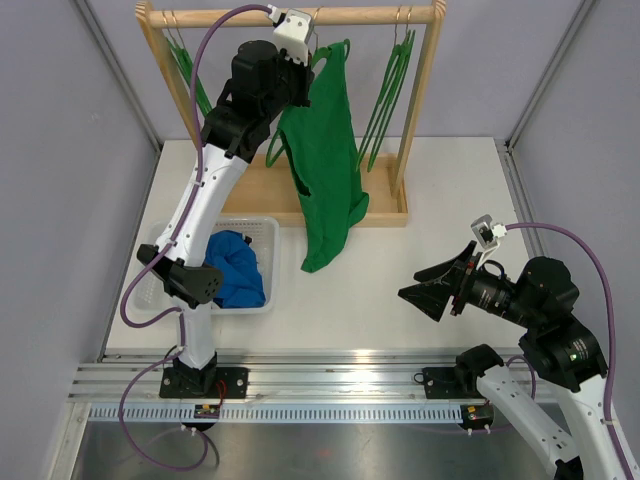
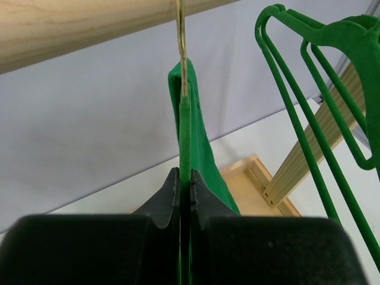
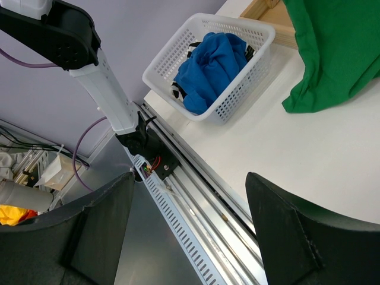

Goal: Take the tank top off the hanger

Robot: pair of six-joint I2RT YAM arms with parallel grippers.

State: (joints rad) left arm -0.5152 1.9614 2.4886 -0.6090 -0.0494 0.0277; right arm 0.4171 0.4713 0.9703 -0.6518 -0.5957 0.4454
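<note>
The green tank top [image 1: 325, 170] hangs on a green hanger [image 2: 185, 130] whose metal hook [image 2: 181, 35] is over the wooden rail [image 1: 300, 15]. Its hem reaches down to the table. My left gripper [image 1: 300, 85] is high up by the rail, shut on the hanger's thin green edge [image 2: 184, 178], with the tank top's strap [image 2: 205, 154] just behind it. My right gripper [image 1: 428, 290] is open and empty, high over the table at the front right, apart from the cloth. The right wrist view shows the tank top's lower part [image 3: 332, 47] at the upper right.
Several empty green hangers [image 1: 385, 100] hang at the right of the rail, and more hang at the left [image 1: 185, 60]. The wooden rack base [image 1: 330, 210] lies under the top. A white basket [image 1: 268, 235] holding blue cloth [image 1: 232, 265] stands at the left.
</note>
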